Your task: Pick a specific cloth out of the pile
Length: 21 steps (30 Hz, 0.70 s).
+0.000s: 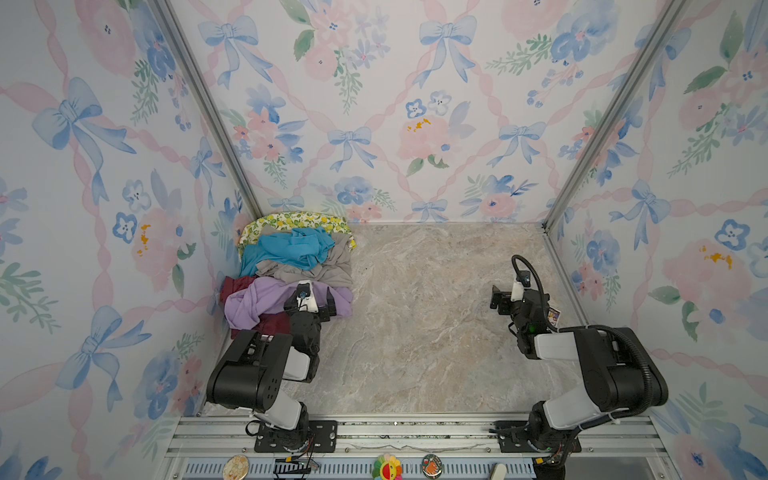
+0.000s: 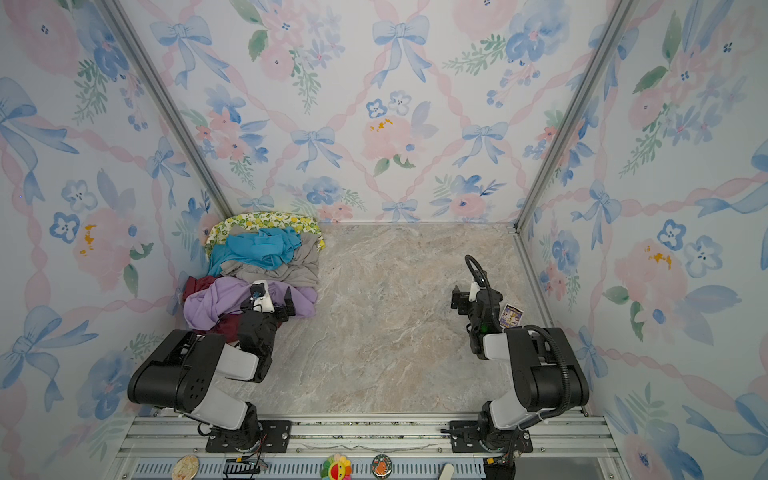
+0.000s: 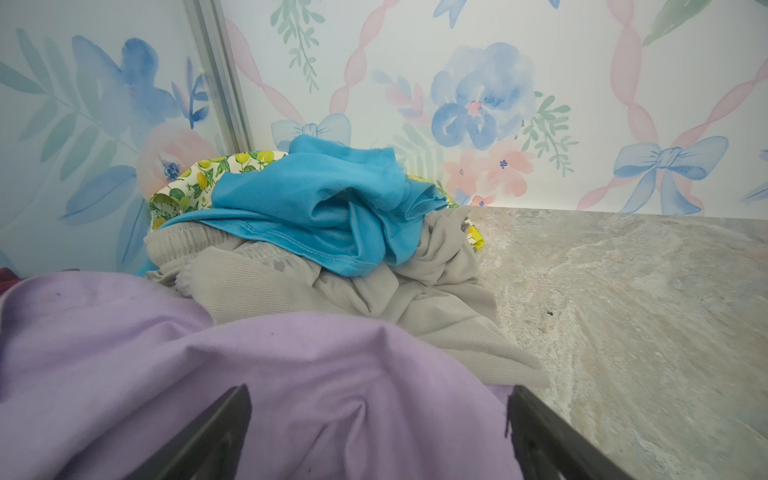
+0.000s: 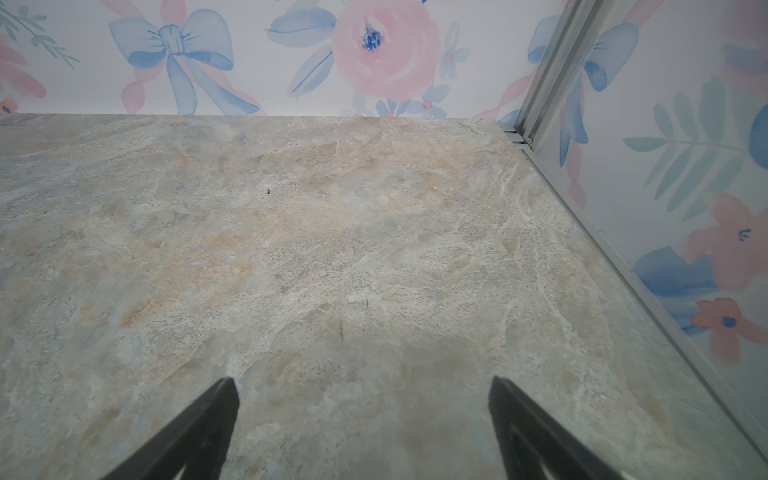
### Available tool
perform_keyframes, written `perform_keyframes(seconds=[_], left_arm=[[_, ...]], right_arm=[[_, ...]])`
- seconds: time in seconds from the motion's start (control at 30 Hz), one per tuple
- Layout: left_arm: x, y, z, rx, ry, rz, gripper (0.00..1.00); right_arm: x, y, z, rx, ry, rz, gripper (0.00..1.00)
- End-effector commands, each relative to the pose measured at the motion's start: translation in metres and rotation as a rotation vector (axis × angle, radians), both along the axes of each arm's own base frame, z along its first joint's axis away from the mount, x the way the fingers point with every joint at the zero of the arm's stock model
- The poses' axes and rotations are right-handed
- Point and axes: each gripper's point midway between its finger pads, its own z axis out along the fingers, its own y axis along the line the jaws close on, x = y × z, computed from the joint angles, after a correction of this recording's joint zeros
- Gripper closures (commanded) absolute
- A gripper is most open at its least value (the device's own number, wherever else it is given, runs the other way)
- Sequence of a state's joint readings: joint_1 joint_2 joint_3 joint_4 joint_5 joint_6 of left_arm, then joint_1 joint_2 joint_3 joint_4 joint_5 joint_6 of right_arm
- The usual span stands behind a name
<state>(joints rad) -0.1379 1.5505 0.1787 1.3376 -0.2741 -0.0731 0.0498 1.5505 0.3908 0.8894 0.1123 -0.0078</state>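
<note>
Pile (image 2: 259,266) of cloths heaped in far left corner of marble tabletop (image 2: 395,332). Maroon cloth (image 2: 199,286) mostly buried beneath lavender cloth (image 2: 220,301). Left gripper (image 2: 272,301) spread wide over lavender cloth. Right gripper (image 2: 459,301) parted above bare tabletop.

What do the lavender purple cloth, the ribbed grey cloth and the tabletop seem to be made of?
Lavender purple cloth: soft matte knit, probably cotton jersey; it drapes in smooth rounded folds. Ribbed grey cloth: fine ribbed knit with a gathered, elastic-looking band. Tabletop: stone-look surface, beige-grey veining, dull finish; real stone or printed laminate cannot be told.
</note>
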Motion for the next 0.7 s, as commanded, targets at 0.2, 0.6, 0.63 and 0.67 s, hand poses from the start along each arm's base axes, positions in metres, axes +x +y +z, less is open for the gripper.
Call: perform_keyframes(seconds=[0.2,0.6,0.63,0.67], left_arm=[[0.0028,0.0005,0.0048,0.025,-0.01,0.02,0.02],[0.0012,0.0001,0.0062,0.032,-0.015,0.034,0.02],[0.0008,0.0013,0.0065,0.031,-0.016,0.043,0.02],[0.0006,0.0022,0.0064,0.031,-0.014,0.05,0.02]], right_arm=[[0.0024,0.0,0.005,0.007,-0.015,-0.004,0.03],[0.0008,0.0013,0.0054,-0.02,-0.017,-0.022,0.03],[0.0003,0.0003,0.0068,-0.029,-0.024,-0.034,0.03],[-0.0005,0.0015,0.0072,-0.041,-0.021,-0.037,0.03]])
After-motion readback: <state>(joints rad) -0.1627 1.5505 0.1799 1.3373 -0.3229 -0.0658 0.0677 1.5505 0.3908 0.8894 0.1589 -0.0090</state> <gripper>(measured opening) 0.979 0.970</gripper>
